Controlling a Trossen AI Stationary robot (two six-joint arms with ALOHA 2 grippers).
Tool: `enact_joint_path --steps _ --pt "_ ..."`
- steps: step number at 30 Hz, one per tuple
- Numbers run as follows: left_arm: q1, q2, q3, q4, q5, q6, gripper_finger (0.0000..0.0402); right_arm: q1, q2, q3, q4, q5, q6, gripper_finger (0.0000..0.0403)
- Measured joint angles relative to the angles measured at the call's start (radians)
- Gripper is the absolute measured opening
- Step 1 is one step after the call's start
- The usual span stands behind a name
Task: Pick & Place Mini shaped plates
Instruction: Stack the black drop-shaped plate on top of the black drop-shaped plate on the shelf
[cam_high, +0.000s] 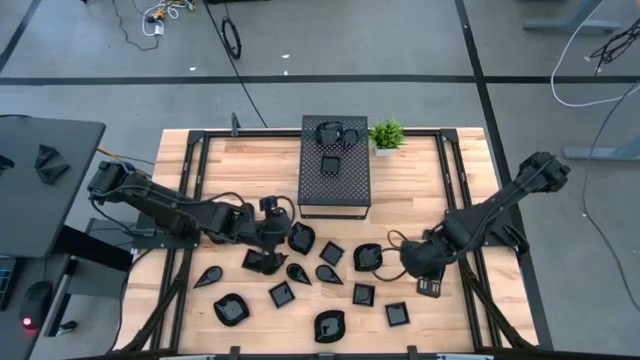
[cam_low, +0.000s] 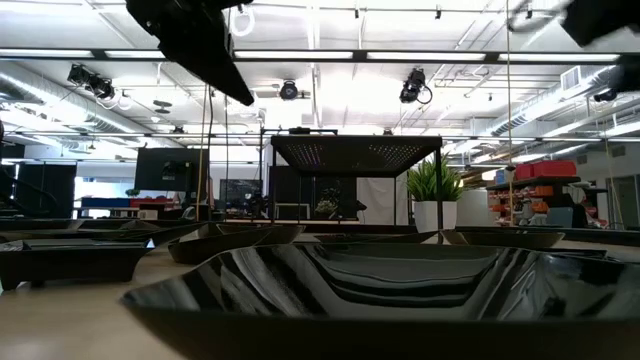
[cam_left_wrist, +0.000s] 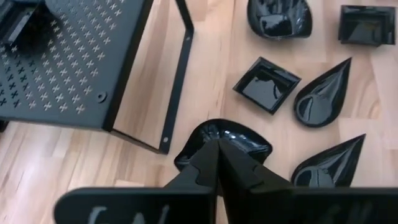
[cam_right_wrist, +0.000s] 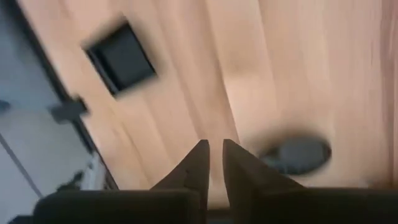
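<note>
The small black plates lie scattered over the front half of the wooden table, below the black perforated box. One rounded plate sits right at the tips of the left gripper, whose jaws are pressed together with nothing between them. The right gripper hangs over bare wood, jaws nearly closed and empty, a square plate and a blurred oval one lying off to either side of them.

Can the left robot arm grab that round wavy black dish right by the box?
Probably yes. The left gripper hangs right over the wavy dish, fingers shut, with nothing between them. The perforated box stands off to one side.
</note>
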Motion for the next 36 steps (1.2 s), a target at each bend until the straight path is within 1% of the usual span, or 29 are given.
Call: enact_joint_path --steps 3,6,9,12,14,17,19,22,26,30,36 --pt "0.002 0.0 0.0 0.021 -0.001 0.033 0.0014 0.033 0.0 -0.041 -0.04 -0.049 0.019 0.0068" --pt "0.008 0.0 0.0 0.03 -0.001 0.056 0.0014 0.073 0.0 -0.074 -0.061 -0.108 0.008 0.01" --pt "0.008 0.0 0.0 0.031 -0.001 0.055 0.0014 0.138 0.0 -0.103 -0.06 -0.135 -0.069 0.0134" --pt "0.007 0.0 0.0 0.035 -0.001 0.055 0.0014 0.217 0.002 -0.129 -0.053 -0.129 -0.153 0.0151" --pt "0.007 0.0 0.0 0.039 -0.001 0.054 0.0014 0.262 0.011 -0.14 -0.039 -0.086 -0.167 0.0153" --pt "0.007 0.0 0.0 0.041 -0.001 0.058 0.0014 0.311 0.028 -0.145 -0.02 0.006 -0.172 0.0143" --pt "0.007 0.0 0.0 0.048 -0.001 0.06 0.0014 0.333 0.039 -0.145 0.0 0.07 -0.175 0.0134" --pt "0.008 0.0 0.0 0.058 -0.001 0.061 0.0014 0.353 0.063 -0.145 0.024 0.14 -0.231 0.0121" --pt "0.008 0.0 0.0 0.063 -0.001 0.06 0.0014 0.362 0.108 -0.145 0.006 0.157 -0.321 0.0114" --pt "0.008 0.0 0.0 0.063 -0.001 0.06 0.0014 0.362 0.153 -0.145 -0.002 0.157 -0.372 0.0121" --pt "0.008 0.0 0.0 0.064 -0.001 0.061 0.0014 0.363 0.225 -0.145 0.0 0.158 -0.403 0.013"
